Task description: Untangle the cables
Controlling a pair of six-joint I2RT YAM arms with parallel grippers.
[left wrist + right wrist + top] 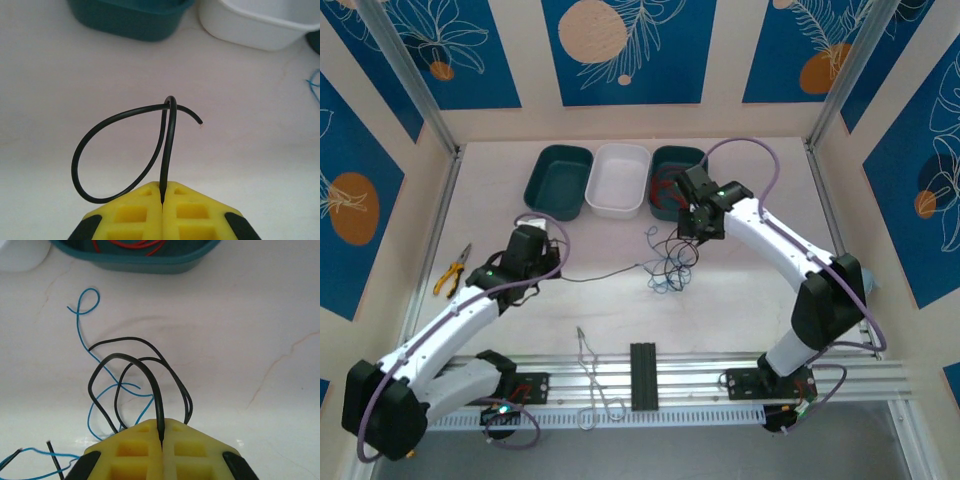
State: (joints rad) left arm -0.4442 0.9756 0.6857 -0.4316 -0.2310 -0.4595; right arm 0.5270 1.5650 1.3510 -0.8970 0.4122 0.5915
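Note:
The cables are a tangle of thin black and blue strands [670, 268] on the table's middle. One black strand [605, 273] runs slack leftward from its edge to my left gripper [560, 272]. In the left wrist view, that gripper [163, 187] is shut on a black cable [82, 150] that loops in front of the yellow fingers. My right gripper [692, 230] hangs over the tangle's far side. In its wrist view the right gripper [161, 427] is shut on another black cable [125, 357], with a blue cable [82, 310] curling beneath. Red cables [130, 246] lie in a teal tray [150, 262].
Three trays stand at the back: teal [558, 181], white [620, 178] and teal [672, 160] with the red cables. Yellow-handled pliers [451, 270] lie at the left. A silvery wire loop [592, 385] rests on the metal rail [720, 375] near the arm bases.

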